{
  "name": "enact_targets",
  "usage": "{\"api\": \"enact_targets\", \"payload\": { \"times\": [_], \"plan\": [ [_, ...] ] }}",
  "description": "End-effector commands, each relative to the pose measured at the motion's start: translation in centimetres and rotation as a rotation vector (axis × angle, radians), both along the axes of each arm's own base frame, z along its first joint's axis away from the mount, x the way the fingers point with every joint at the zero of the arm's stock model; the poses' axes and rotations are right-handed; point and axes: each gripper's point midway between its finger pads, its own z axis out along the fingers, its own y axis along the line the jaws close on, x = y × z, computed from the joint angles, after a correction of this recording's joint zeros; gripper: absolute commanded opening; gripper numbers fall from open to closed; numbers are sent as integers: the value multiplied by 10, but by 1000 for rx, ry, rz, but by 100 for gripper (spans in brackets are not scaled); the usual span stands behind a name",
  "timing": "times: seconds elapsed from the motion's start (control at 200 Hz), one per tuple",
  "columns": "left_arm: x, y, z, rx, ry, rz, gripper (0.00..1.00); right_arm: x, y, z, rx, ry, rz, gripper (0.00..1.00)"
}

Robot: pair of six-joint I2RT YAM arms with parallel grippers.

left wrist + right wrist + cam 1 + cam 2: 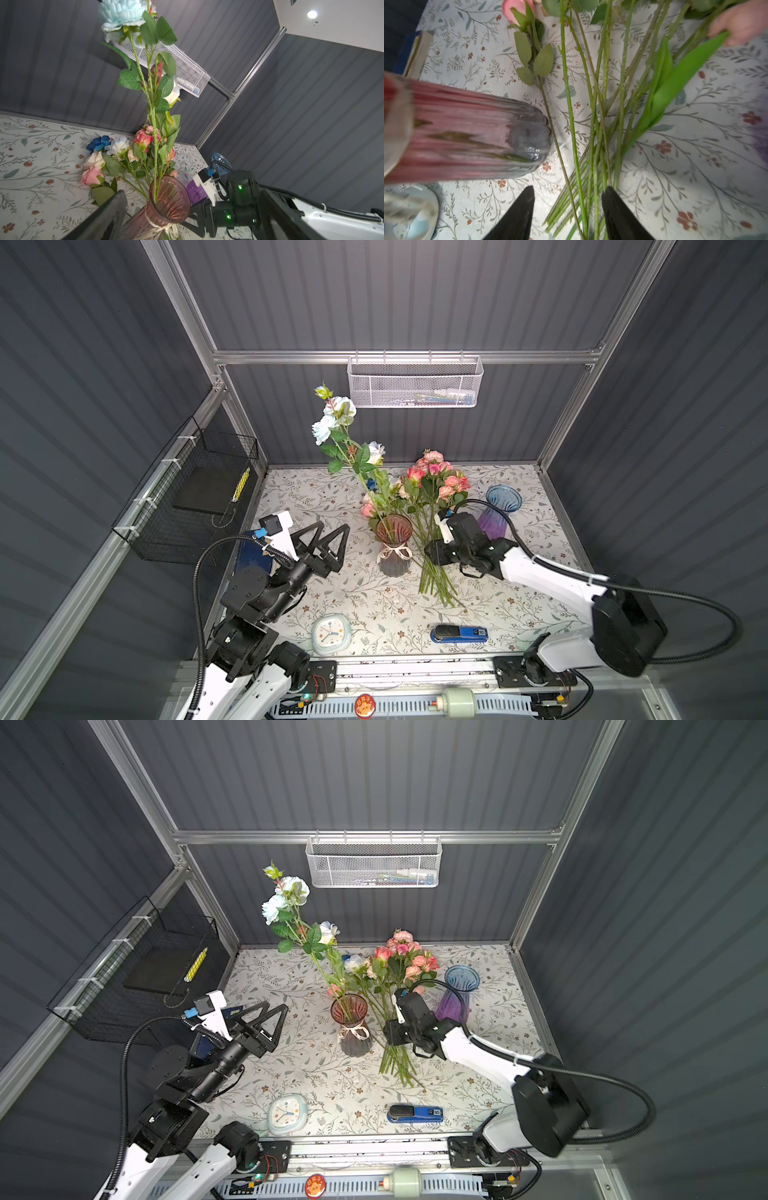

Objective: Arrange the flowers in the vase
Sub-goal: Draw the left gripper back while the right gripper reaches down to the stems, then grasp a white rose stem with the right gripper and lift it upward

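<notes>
- pink ribbed glass vase with a cream ribbon [394,545]: stands upright near the middle of the floral-print tabletop [299,497], between the two arms, so either can reach its mouth.
- tall leafy stem with pale blue and white blooms [337,423]: already in the vase, leaning on the rim toward the back wall.
- remaining flowers, a bunch of pink, peach, white and dark blue blooms [434,468]: lie flat on the tabletop just beside the vase. the stem ends fan toward the front, which leaves the bare green stems [591,124] free for a pinch.
- right gripper [569,190]: the arm reaches in low from the right, wrist bent down over the stems. the jaws are spread and straddle several stems, not yet pressed on them.
- left gripper [333,526]: raised off the tabletop beside the vase and pointing toward it. the jaws are spread wide and empty, judged to be waiting clear.
</notes>
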Motion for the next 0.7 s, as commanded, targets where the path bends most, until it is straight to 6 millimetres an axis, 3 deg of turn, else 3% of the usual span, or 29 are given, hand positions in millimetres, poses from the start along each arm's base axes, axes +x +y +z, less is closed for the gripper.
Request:
{"api": "enact_targets", "payload": {
  "times": [0.0, 0.175, 0.35, 0.695],
  "plan": [
    [-2, 3, -20, 0, 68, 7, 100, 20, 21, -7, 24, 31, 73, 54],
    [-6, 8, -32, 19, 99, 23, 100, 48, 31, -35, -46, 59, 96, 51],
    [-6, 10, -37, 25, 109, 33, 100, 62, 39, -49, -78, 63, 130, 44],
    [-2, 9, -44, 41, 136, 39, 100, 70, 60, -49, -27, 0, 233, 14]
  ]
}}
